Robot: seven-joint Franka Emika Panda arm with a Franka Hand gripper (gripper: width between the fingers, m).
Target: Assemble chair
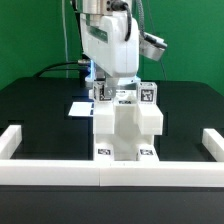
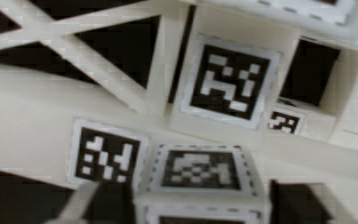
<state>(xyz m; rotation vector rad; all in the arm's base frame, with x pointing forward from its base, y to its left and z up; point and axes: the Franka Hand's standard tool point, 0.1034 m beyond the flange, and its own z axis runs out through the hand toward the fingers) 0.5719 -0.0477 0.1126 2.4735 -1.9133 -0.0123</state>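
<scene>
White border rails (image 1: 60,168) hem the chair (image 1: 127,125), close behind its front rail. The gripper (image 1: 103,95) is clamped about half open on a chair part; the black table (image 1: 40,105) lies open at the sides.

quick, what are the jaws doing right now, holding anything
gripper: jaws about half open, down on the chair assembly; which part they pinch, if any, cannot be told.

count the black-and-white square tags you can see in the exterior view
3 clearly: two low on the front of the chair, at and, and one on the upper part at the exterior view's right. Others may be hidden behind the arm; the wrist view shows more.
</scene>
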